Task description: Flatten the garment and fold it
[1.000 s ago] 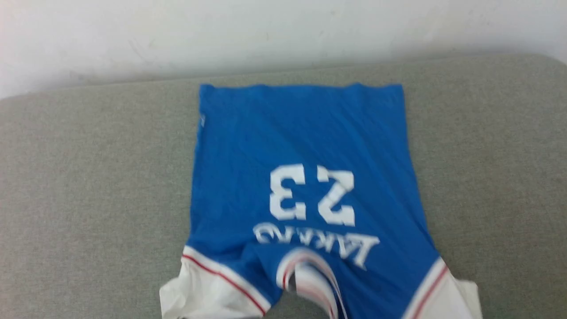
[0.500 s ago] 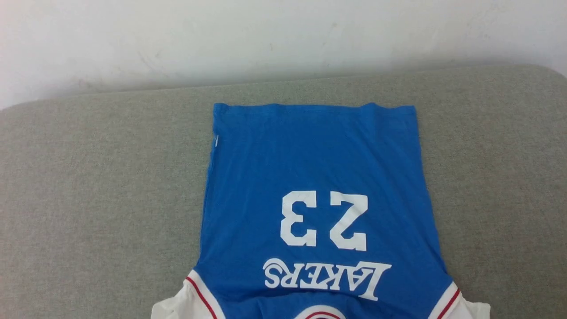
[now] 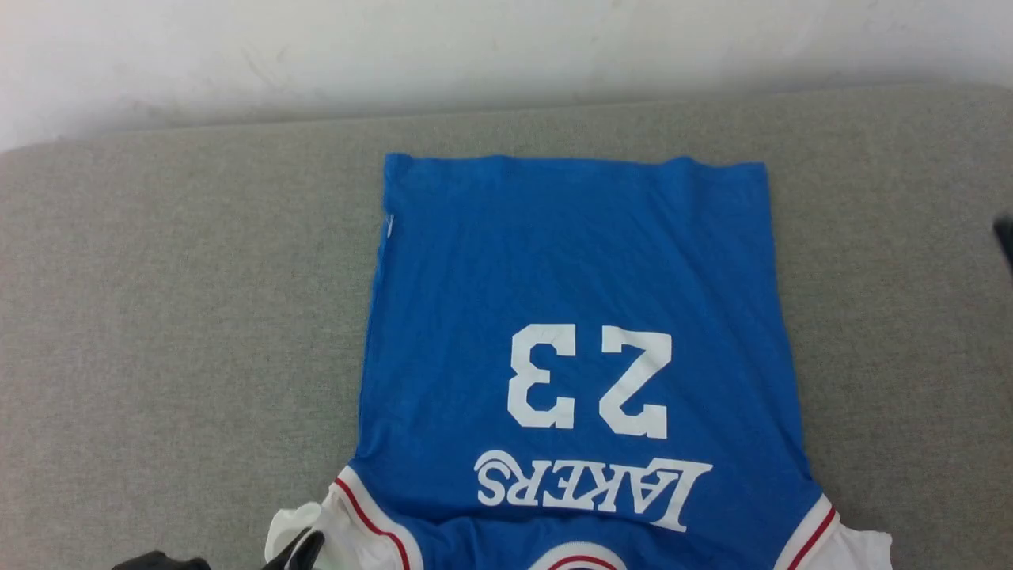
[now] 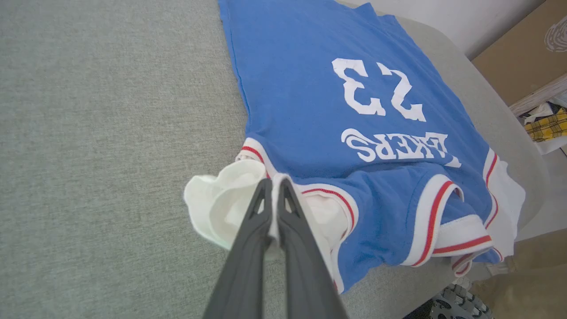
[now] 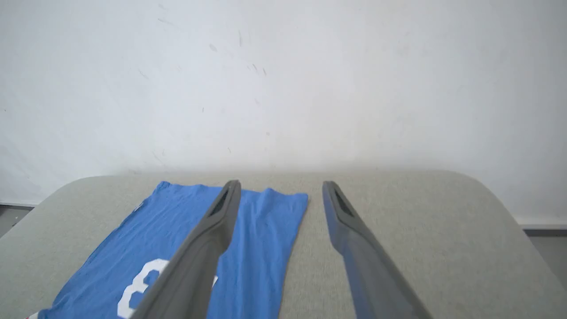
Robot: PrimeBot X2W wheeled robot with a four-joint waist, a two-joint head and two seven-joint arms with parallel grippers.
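Note:
The garment [image 3: 570, 269], a bright blue T-shirt printed with a white "23" and "LAKERS", lies spread on the grey padded table [image 3: 174, 301], hem towards the wall. Its collar and white sleeves lie at the near edge. My left gripper [image 4: 272, 184] is shut on the bunched white sleeve [image 4: 221, 201] at the shirt's near left corner. The head view shows the same gripper [image 3: 307, 548] at the bottom left. My right gripper [image 5: 280, 184] hovers open high up, off to the right of the garment [image 5: 199, 230], with nothing between its fingers.
A white wall [image 3: 506, 55] stands right behind the table. In the left wrist view, a brown cardboard box [image 4: 518, 57] and a yellow checked cloth [image 4: 547, 124] sit beyond the table's right end. A dark tip [image 3: 1005, 237] pokes in at the head view's right edge.
The head view has shifted. The left gripper's dark fingers have come into view at the bottom left by the white sleeve. The collar area looks flatter than a second ago.

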